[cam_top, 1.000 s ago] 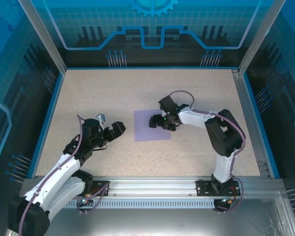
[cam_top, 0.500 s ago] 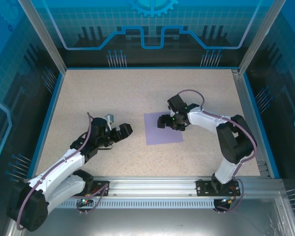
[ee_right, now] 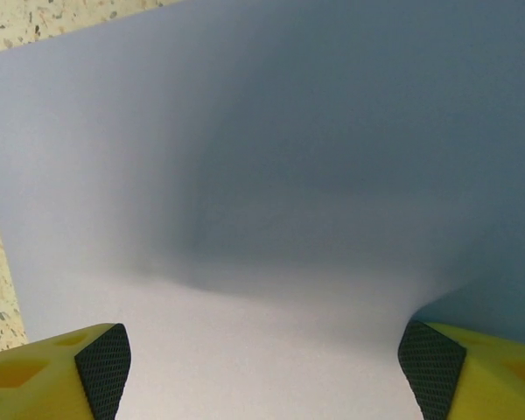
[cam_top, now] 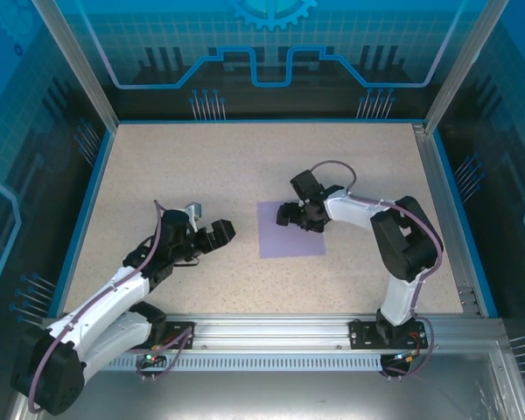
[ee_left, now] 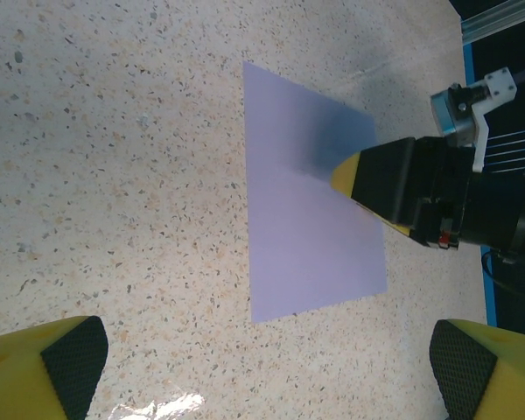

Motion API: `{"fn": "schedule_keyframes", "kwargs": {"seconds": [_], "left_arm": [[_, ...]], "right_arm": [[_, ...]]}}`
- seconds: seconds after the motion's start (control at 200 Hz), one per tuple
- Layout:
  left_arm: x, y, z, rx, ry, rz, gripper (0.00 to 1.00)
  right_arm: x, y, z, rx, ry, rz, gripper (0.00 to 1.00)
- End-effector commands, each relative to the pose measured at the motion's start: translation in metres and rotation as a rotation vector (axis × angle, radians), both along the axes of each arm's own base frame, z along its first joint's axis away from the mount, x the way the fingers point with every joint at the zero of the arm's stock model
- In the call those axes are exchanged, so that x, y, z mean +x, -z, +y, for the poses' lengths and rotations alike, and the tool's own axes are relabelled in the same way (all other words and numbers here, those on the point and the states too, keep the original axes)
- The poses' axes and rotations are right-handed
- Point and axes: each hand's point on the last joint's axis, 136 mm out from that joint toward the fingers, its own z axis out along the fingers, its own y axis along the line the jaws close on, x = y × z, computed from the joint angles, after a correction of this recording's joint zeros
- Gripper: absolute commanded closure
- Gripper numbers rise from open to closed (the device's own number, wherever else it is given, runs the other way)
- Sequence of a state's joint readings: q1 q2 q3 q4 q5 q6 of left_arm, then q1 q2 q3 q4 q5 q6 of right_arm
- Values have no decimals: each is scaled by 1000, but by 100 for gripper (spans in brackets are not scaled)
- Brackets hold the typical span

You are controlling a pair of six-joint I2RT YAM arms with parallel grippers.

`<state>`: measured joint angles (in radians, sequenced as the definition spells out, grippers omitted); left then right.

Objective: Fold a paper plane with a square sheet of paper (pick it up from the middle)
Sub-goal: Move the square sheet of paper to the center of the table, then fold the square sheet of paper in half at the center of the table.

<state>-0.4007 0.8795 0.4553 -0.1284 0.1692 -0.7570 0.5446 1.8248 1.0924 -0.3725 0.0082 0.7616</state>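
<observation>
Robot lab cell: aluminium frame (cam_top: 83,74), blue printed panels (cam_top: 271,52).

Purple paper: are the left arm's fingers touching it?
Apart. The top view shows bare table between the left fingers and the square sheet of paper; the left wrist view shows that gap too.

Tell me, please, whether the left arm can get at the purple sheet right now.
Probably yes: bare table lies between the left hand and the sheet, though the right hand stands over it.

Left claw (ee_left: 264,366) spread wide; purple sheet (ee_left: 304,223) flat ahead.
</observation>
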Motion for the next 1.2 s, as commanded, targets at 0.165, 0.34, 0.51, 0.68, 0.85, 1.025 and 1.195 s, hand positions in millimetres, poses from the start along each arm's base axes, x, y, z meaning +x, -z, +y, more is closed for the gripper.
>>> {"fn": "schedule_keyframes", "kwargs": {"seconds": [0.165,0.34,0.51,0.68,0.85,1.025,1.195], "left_arm": [[7,-11,-4,-14,3,-44,1],[9,-4,-2,15,1,-36,1],[12,5,-4,22,3,-20,1],[14,10,-4,39,13,-6,1],[15,13,-5,51,20,-1,1],[16,13,-6,50,24,0,1],[15,15,-6,50,25,7,1]], "right_arm": [[-34,2,1,-73,-77,56,11],[-21,-35,-17,-347,-121,-27,2],[-23,-36,-11,-442,-109,21,1],[-24,-17,6,-381,-85,68,1],[-27,1,18,-372,-161,91,2],[-42,23,13,-428,-298,138,2],[-55,35,14,-413,-486,132,3]]}}
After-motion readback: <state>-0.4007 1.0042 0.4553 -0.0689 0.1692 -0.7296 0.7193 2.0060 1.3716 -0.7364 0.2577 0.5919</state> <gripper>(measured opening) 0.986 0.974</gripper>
